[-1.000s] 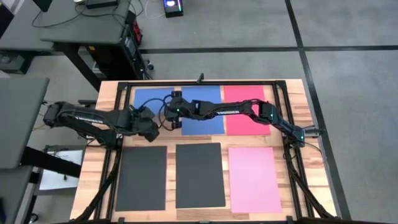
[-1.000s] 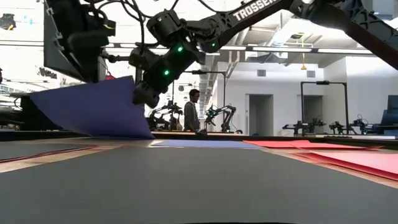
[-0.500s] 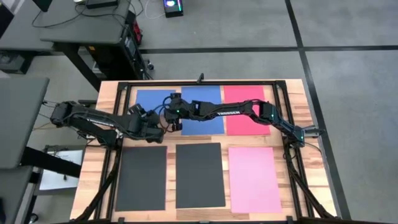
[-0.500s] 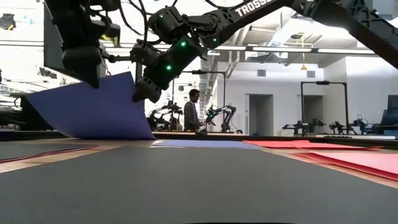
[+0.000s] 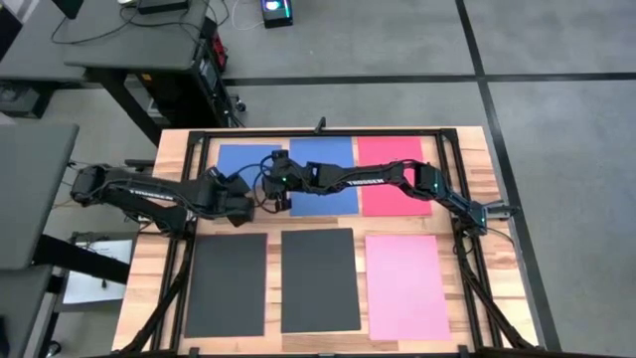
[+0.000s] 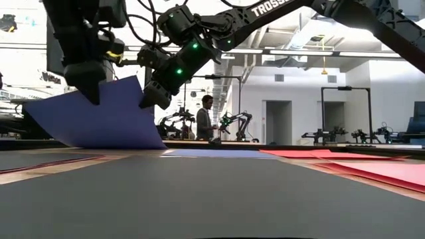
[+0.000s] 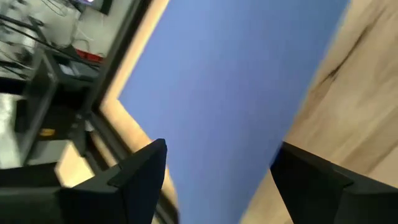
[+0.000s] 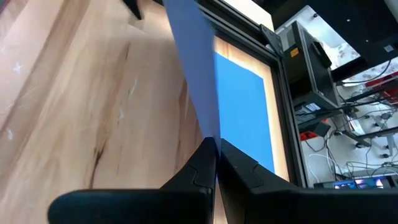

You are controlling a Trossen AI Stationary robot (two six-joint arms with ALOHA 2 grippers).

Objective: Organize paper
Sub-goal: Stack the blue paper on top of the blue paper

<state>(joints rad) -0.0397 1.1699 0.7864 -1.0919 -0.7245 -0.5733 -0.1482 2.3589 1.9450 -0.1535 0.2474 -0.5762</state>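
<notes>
Six sheets of paper lie in two rows on the table. The far row has a blue sheet [image 5: 241, 162], a second blue sheet [image 5: 333, 179] and a red one [image 5: 393, 179]. The near row has two black sheets [image 5: 227, 283] [image 5: 320, 280] and a pink one [image 5: 405, 286]. My right gripper [image 8: 216, 152] reaches across the table and is shut on the far left blue sheet [image 6: 99, 116], which stands tilted. My left gripper [image 7: 214, 186] hangs open at the sheet's raised edge; in the low view its fingers [image 6: 89, 93] overlap that edge. I cannot tell whether they touch it. My right gripper pinches the blue sheet's right-hand edge [image 8: 210, 127] between its two fingers, close under the raised corner [image 6: 141, 79]. The fingers come from the table's right side, slanting down. The sheet stands tilted, that side lifted, its lower edge [image 6: 113, 146] resting on the table.
A black frame rail [image 5: 199, 139] runs around the table's edge, close behind the blue sheet. More blue paper [image 8: 245, 106] lies flat beside that rail. Bare wood [image 8: 93, 93] shows between the two rows. A person [image 6: 203, 119] stands far off in the room.
My left gripper has come down toward the raised edge of the blue sheet and has rolled a little about its own axis, staying open. My right gripper keeps the sheet tilted up in much the same place.
</notes>
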